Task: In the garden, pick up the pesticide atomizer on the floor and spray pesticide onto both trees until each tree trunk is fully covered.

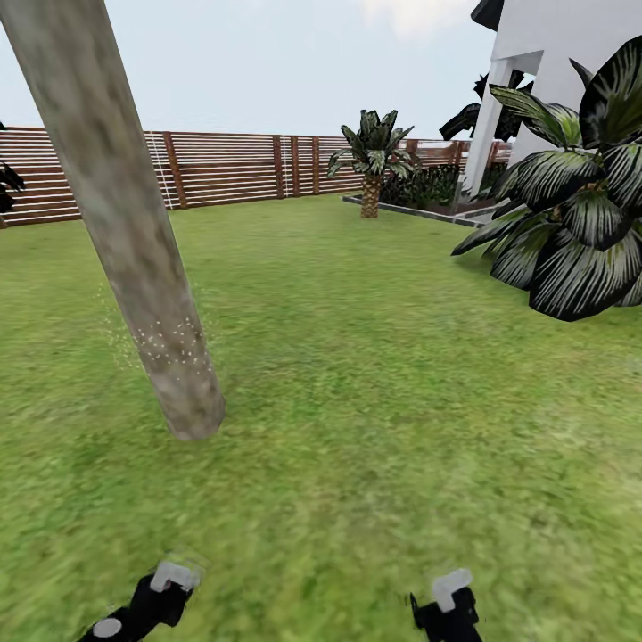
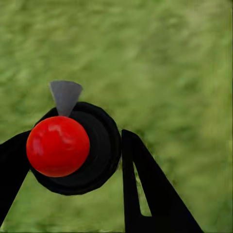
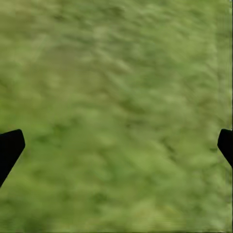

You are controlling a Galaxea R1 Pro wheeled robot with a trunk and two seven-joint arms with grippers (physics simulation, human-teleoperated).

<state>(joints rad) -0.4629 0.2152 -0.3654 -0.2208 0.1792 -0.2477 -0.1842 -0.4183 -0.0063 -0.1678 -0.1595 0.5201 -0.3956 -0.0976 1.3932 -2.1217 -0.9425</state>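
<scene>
One tree trunk [image 1: 134,241], thick and mottled grey-brown, leans across the left of the head view. Whitish pesticide specks [image 1: 174,348] dot its lower part, with faint mist beside them. My left gripper [image 1: 152,602] sits low at the bottom left, shut on the pesticide atomizer [image 2: 58,145]. In the left wrist view the atomizer is a dark round body with a red cap and a grey nozzle, held over grass. My right gripper [image 3: 116,145] hangs open over bare grass, holding nothing, and also appears at the bottom right [image 1: 450,604].
The green lawn [image 1: 374,374] stretches to a brown slat fence [image 1: 232,165]. A palm [image 1: 373,165] stands at the back beside a stone-edged bed. A large striped-leaf shrub [image 1: 571,223] fills the right side, in front of a white building [image 1: 553,45].
</scene>
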